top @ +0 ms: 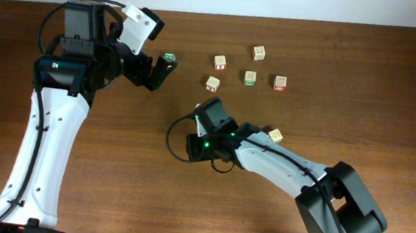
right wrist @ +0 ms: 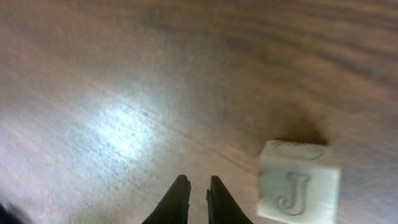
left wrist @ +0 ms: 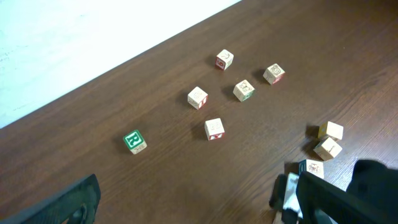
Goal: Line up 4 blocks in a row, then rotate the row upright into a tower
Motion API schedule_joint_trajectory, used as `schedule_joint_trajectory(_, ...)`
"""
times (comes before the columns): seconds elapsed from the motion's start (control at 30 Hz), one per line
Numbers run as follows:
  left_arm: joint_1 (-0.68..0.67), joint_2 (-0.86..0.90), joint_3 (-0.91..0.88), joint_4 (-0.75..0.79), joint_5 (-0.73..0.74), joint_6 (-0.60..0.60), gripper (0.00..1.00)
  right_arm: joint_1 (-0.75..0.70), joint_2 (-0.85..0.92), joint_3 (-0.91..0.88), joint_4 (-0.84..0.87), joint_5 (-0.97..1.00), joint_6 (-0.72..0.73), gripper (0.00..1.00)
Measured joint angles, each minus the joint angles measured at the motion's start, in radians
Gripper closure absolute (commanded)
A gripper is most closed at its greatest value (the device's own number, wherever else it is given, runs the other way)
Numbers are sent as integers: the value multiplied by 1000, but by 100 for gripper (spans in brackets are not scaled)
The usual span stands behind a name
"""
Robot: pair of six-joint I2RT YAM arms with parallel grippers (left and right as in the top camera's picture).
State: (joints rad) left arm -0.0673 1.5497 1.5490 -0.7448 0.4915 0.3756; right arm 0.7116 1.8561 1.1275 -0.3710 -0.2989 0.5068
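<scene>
A green-faced block (top: 169, 57) (left wrist: 134, 140) with a white letter lies just beyond my left gripper (top: 160, 73) (left wrist: 193, 202), which is wide open and holds nothing. My right gripper (top: 208, 104) (right wrist: 198, 186) is shut and empty, low over the table. A pale block (right wrist: 300, 186) embossed with J sits just right of its fingertips, apart from them. A red-marked block (top: 212, 83) (left wrist: 214, 129) lies close ahead of the right gripper. Another pale block (top: 275, 135) rests beside the right arm. In the left wrist view three pale blocks (left wrist: 328, 148) cluster at the right.
More letter cubes are spread at the back: one (top: 219, 62), one (top: 259, 53), a green-printed one (top: 250, 78) and a red-printed one (top: 280, 83). The right arm (top: 279, 164) stretches across the table's middle. The table's far edge meets a white wall (left wrist: 74, 43).
</scene>
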Motion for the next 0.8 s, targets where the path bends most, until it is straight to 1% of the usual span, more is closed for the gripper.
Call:
schedule_joint_trajectory(0.13, 0, 0, 0, 0, 0, 0, 1, 3, 1, 0, -52, 22, 19, 96)
schedule_joint_trajectory(0.57, 0, 0, 0, 0, 0, 0, 1, -3, 2, 9, -96, 175, 79, 95)
schedule_joint_trajectory(0.8, 0, 0, 0, 0, 0, 0, 1, -45, 2, 13, -95, 209, 95, 96)
